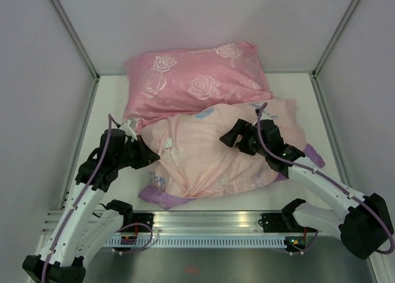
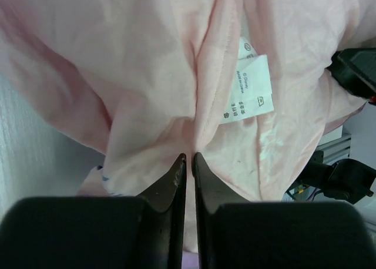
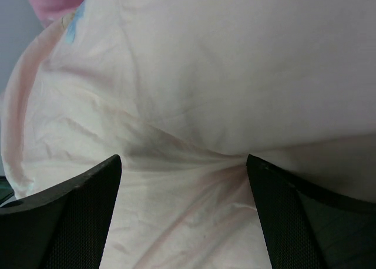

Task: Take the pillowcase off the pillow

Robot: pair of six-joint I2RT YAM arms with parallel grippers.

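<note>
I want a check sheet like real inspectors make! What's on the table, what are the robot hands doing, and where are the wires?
Surface: white table, mostly covered by bedding.
Job's things: pillowcase, inside out, pale pink with purple edges, bulging; its white label shows. The pillow is not seen directly and is probably inside the case.
Clutter: pink rose pillow at the back, touching the pillowcase.
Grippers: left gripper shut on a fold of the pillowcase; right gripper open, up against the fabric.
Cables: purple cables run along both arms, not snagged on the bedding.
Surroundings: pale walls and a metal rail at the near edge.
</note>
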